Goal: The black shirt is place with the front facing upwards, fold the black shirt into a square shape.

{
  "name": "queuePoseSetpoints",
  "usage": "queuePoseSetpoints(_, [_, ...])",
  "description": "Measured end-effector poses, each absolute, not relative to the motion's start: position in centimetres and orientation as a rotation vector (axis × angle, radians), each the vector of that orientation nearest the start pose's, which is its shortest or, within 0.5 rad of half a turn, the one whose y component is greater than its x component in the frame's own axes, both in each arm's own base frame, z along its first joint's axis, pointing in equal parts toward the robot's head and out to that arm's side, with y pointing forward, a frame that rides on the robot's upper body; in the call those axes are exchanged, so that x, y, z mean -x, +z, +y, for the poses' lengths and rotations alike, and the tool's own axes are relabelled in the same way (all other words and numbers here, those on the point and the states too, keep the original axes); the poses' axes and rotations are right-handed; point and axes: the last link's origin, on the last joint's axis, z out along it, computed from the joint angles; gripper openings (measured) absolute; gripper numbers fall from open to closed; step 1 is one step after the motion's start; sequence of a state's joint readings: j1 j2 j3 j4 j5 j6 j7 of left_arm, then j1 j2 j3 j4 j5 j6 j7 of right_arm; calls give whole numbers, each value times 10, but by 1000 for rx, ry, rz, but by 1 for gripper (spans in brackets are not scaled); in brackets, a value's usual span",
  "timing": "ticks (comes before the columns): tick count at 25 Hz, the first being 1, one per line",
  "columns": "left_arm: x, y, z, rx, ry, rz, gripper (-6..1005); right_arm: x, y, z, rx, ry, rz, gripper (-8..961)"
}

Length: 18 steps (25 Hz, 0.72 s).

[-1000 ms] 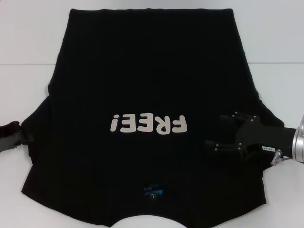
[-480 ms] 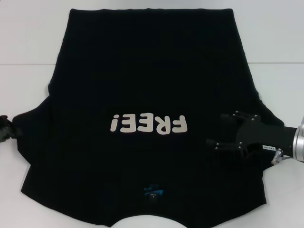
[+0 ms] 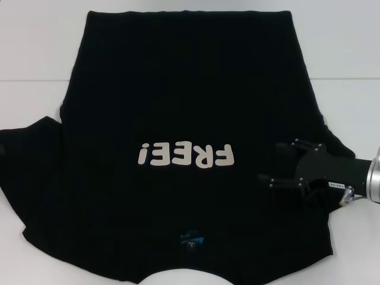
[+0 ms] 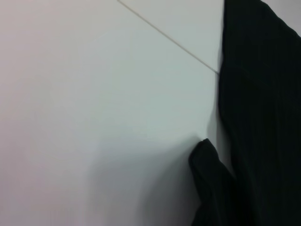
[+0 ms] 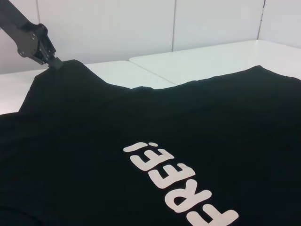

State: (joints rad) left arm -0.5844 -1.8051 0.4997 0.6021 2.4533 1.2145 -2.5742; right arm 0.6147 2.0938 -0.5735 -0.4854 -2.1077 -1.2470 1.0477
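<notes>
The black shirt [image 3: 178, 119] lies flat on the white bench [image 3: 35, 47], front up, its white "FREE!" print [image 3: 185, 155] facing the robot and the blue neck label [image 3: 191, 240] at the near edge. The left claw [image 5: 51, 60] shows only in the right wrist view, where it pinches the tip of the left sleeve [image 3: 27, 148] and holds it pulled out to the side, closed on the cloth. The right claw [image 3: 279, 161] rests over the shirt's right side near the sleeve, its two fingers spread apart and holding nothing.

The risks I see from here are uneven work between the two sides. The left grip is only on the very tip of the sleeve, so the cloth could slip free under tension. If the left claw pulls further while the right has no hold, the whole shirt may drag sideways and skew the fold. The right claw may also pinch both layers, or too little cloth.
</notes>
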Motion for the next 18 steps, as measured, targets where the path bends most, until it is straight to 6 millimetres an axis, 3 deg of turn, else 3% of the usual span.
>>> queuePoseSetpoints(14, [388, 132, 357, 1578, -422, -1935, 28, -283, -30, 359, 2605, 421, 382, 926])
queuePoseSetpoints(18, [383, 132, 360, 1598, -433, -1934, 28, -283, -30, 359, 2605, 417, 381, 925])
